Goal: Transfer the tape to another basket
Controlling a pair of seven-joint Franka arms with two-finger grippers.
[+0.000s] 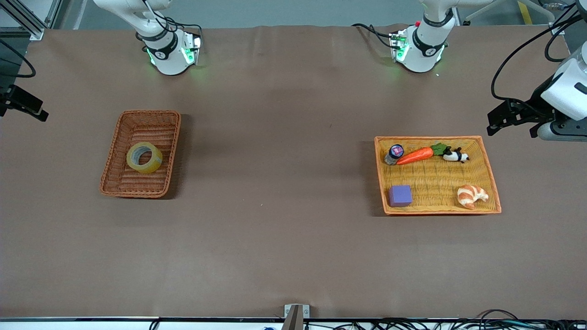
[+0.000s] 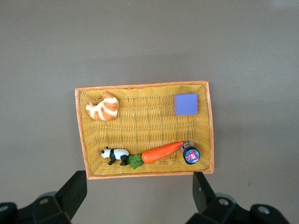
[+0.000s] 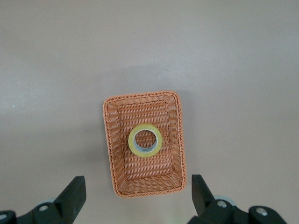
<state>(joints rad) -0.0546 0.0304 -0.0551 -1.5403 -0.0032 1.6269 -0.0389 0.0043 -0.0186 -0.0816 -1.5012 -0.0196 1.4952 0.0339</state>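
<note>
The tape (image 1: 144,157), a translucent yellowish roll with a grey core, lies flat in the middle of the reddish-brown woven basket (image 1: 118,183) at the right arm's end of the table. Both also show in the right wrist view, the tape (image 3: 145,140) in the basket (image 3: 145,184). My right gripper (image 3: 138,189) is open and empty, high over the table beside the basket's short end; in the front view it (image 1: 23,105) is at the edge. My left gripper (image 2: 139,186) is open and empty, high over the table beside the yellow tray; it (image 1: 504,117) also shows in the front view.
The wider orange-yellow woven tray (image 1: 435,176) at the left arm's end holds a carrot (image 1: 415,156), a toy panda (image 1: 455,156), a small jar (image 1: 394,153), a purple block (image 1: 400,195) and a croissant (image 1: 471,195). Brown table between the baskets is bare.
</note>
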